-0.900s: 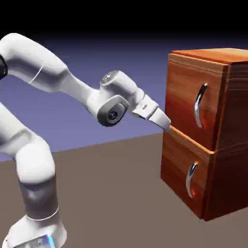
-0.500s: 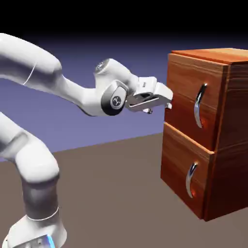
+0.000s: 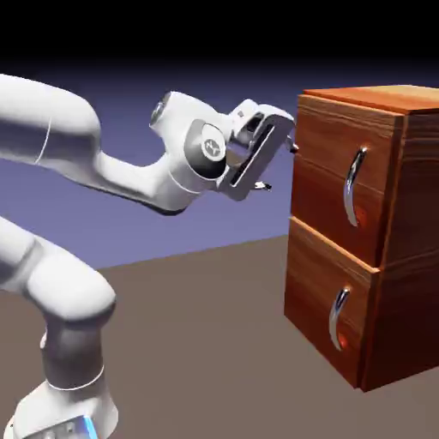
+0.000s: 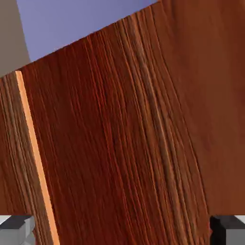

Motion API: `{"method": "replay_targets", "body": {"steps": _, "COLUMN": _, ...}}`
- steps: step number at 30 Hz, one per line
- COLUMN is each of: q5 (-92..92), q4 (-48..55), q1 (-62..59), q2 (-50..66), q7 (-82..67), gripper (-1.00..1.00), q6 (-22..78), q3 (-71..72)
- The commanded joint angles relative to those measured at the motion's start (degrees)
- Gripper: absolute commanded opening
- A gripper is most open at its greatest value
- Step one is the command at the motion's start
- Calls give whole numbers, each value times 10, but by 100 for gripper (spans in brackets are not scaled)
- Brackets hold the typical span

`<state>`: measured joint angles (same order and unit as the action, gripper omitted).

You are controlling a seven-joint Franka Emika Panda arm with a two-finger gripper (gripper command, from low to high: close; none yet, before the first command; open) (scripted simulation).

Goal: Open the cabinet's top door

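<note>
The top door is the upper of two stacked reddish-brown front panels on the cabinet, which stands at the right of the exterior view. It sits flush and shut, and its curved silver handle runs roughly upright near the panel's right side. Below it, the lower panel carries its own silver handle, also shut.

The gripper hovers at the cabinet's upper left front edge, level with the top door but well to the left of the handle. Its fingers are spread apart and hold nothing; in the hand view the two grey finger tips sit at the bottom corners with only wood grain between them (no silver shows there at all). That view is rolled, with a pale edge line of the cabinet running down its left part.

The main risk, as I judge it, is a miss: the hand faces bare wood, so closing now would catch nothing, and pushing forward would jam the tips against the panel. Its rolled pose could also leave the fingers poorly aligned with the upright bar, so a grasp might slip off. Dropping too low would bring it to the wrong handle.

Count: one cabinet, two panels, two handles, one arm, one gripper.
</note>
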<state>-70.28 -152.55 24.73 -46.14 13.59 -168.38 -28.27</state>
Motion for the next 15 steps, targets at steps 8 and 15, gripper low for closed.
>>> {"method": "replay_targets", "body": {"steps": 8, "q5": -199, "q4": 24, "q1": 68, "q2": -38, "q7": -82, "gripper": 100, "q6": 16, "q3": -80}}
{"method": "replay_targets", "body": {"steps": 15, "q5": -374, "q4": 45, "q1": 128, "q2": -72, "q7": -154, "gripper": 100, "q6": 30, "q3": -150}}
